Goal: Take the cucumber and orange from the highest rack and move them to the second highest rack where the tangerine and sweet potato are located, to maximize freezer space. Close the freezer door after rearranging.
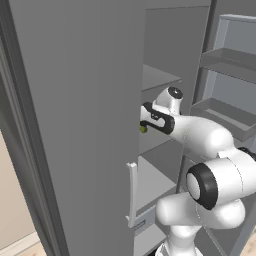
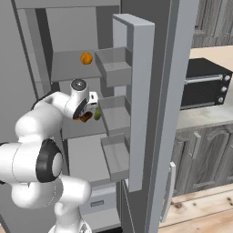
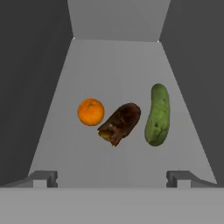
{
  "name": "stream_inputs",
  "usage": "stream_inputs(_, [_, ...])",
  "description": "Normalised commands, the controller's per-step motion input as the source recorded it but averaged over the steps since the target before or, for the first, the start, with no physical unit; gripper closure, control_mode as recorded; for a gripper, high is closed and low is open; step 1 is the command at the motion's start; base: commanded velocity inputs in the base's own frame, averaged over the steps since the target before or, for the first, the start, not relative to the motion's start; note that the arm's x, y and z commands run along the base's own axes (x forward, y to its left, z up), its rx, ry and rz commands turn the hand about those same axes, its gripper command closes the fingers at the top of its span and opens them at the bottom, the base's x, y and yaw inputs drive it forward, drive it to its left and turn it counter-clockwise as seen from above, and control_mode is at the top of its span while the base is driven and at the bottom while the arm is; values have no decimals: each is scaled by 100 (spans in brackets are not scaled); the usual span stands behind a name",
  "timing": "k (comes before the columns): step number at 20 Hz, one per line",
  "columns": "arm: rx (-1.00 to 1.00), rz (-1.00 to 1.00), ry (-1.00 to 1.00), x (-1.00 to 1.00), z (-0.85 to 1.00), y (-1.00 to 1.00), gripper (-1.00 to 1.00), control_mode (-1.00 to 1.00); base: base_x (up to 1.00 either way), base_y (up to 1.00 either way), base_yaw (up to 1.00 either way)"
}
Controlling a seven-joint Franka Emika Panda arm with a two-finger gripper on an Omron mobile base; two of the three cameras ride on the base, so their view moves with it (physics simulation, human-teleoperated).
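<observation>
In the hand view my gripper (image 3: 112,177) is open, its two fingertips (image 3: 43,178) wide apart above the front of the second highest rack (image 3: 113,65). On that rack lie a tangerine (image 3: 91,112), a dark brown sweet potato (image 3: 120,124) and the green cucumber (image 3: 157,114), all free of the fingers. The right base view has the hand (image 2: 90,108) inside the freezer (image 2: 32,54), just in front of the sweet potato (image 2: 85,118) and cucumber (image 2: 97,113). The orange (image 2: 86,58) sits alone on the highest rack (image 2: 68,68). The freezer door (image 2: 141,91) stands open.
Lipped tray bins (image 2: 113,68) on the open door's inner face stand close to my hand's right. A shut grey door (image 1: 75,125) with a pale handle (image 1: 132,195) flanks the opening on the left. A black oven (image 2: 205,86) sits on the counter beyond.
</observation>
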Motion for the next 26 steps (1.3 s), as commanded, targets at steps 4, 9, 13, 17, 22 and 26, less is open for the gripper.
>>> stream_inputs(4, [8,-12,1,-50,91,2,-100,-100,0,0,0])
stream_inputs(9, [15,-12,0,-52,89,0,-100,-100,0,0,0])
stream_inputs(13, [17,-1,0,-24,80,0,-100,-100,0,0,0])
stream_inputs(17, [17,0,0,0,71,-3,-100,-100,0,0,0])
stream_inputs(22, [5,-5,0,15,54,-5,-100,-100,0,0,0])
stream_inputs(26, [0,-2,0,45,40,-1,-100,-100,0,0,0])
